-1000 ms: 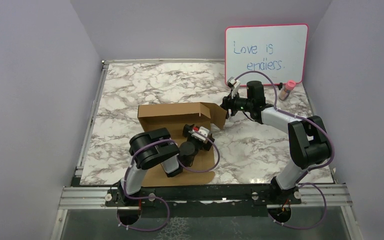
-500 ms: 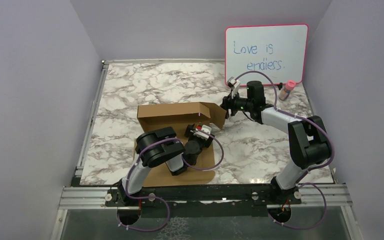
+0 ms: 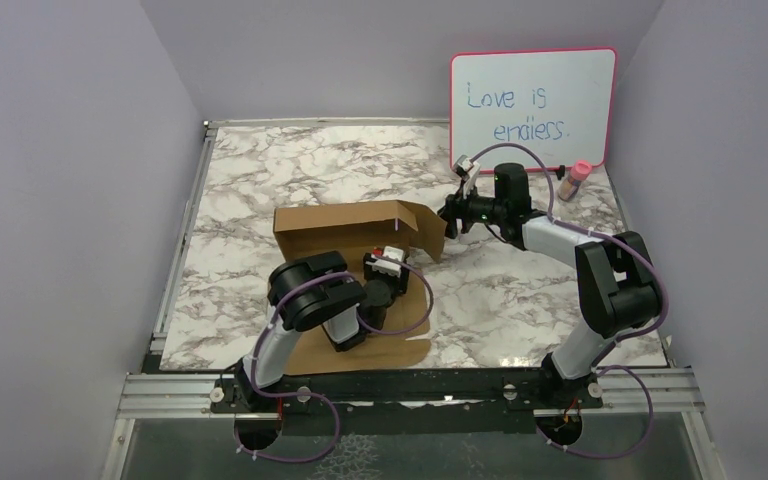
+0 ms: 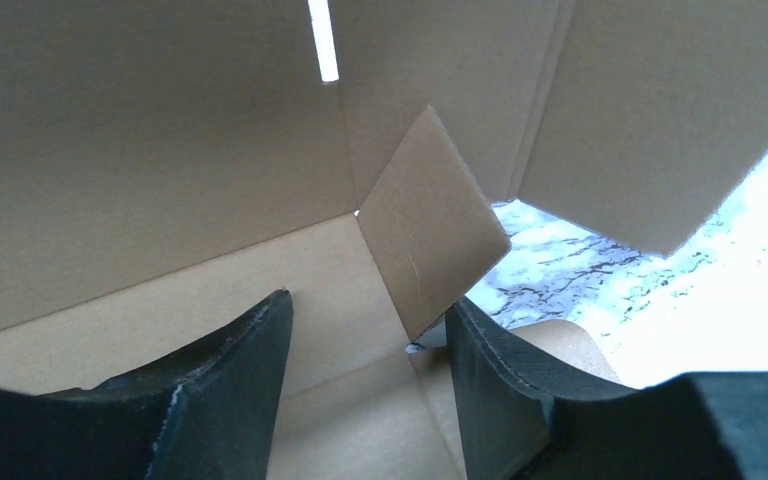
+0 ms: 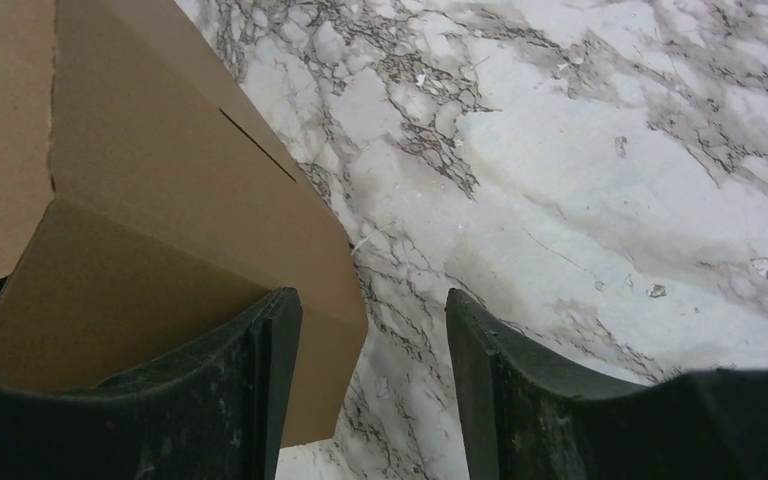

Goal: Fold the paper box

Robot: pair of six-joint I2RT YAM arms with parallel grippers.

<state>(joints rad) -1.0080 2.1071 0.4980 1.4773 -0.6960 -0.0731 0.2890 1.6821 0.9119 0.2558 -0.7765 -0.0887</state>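
Observation:
The paper box (image 3: 345, 225) is brown corrugated cardboard, half raised in the middle of the marble table, its back wall upright and a side flap (image 3: 428, 232) standing at the right end. My left gripper (image 3: 388, 262) is open over the box floor, jaws apart around nothing. In the left wrist view (image 4: 368, 320) a small tab (image 4: 430, 225) stands at the inner corner just ahead of the fingers. My right gripper (image 3: 447, 220) is open beside the right flap. In the right wrist view (image 5: 372, 310) the flap's edge (image 5: 290, 250) lies between the fingers against the left one.
A pink-framed whiteboard (image 3: 533, 105) leans on the back wall. A small bottle with a pink cap (image 3: 575, 180) stands at its foot on the right. The box's front panel (image 3: 400, 345) lies flat by the table's near edge.
My left gripper has moved down and left, further into the box. The box's back wall and right flap have shifted slightly left and away. My right gripper has followed the flap a little left.

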